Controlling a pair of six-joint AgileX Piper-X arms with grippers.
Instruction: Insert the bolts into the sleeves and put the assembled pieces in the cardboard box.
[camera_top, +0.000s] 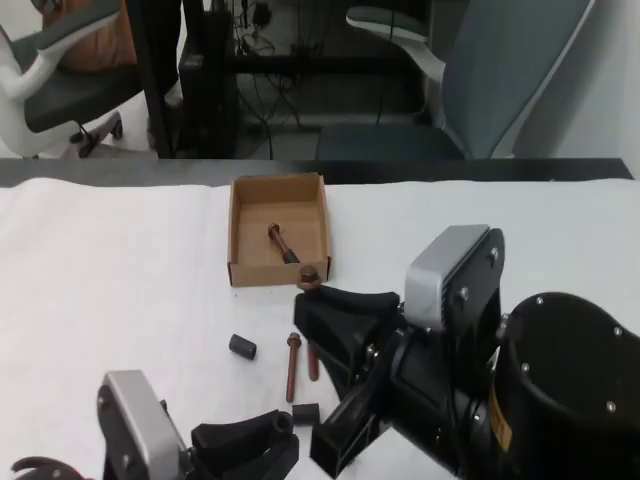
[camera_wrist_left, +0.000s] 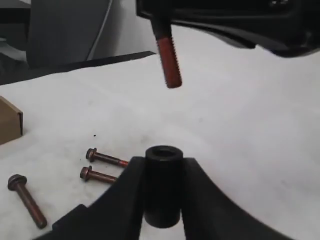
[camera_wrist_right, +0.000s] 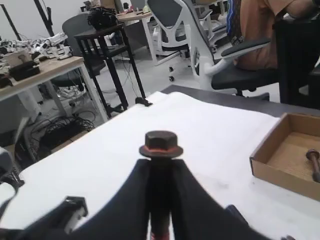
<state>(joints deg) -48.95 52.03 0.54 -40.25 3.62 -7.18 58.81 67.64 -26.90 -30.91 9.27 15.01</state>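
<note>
A black sleeve (camera_wrist_left: 162, 195) is gripped upright in the left tool (camera_wrist_left: 163, 170), which is closed against its sides. The open bore is turned upward, so that a bolt can be received. Above it and apart from it, with no thread yet in the bore, a bolt (camera_wrist_left: 168, 62) is hung thread-down from the right tool (camera_wrist_right: 161, 169). That tool is closed on the shank just under the hex head, presumably so that the threaded end can be lowered into the sleeve. The thread is seen to be rust-red, the head dark and flanged. The pair is held over the near part of the bench (camera_top: 120, 270). Three loose bolts (camera_wrist_left: 105, 157) are laid close by, with a spare sleeve (camera_top: 242, 347) to their left. Farther off the box (camera_top: 265, 270) is set, with one assembled piece (camera_top: 283, 243) inside.
</note>
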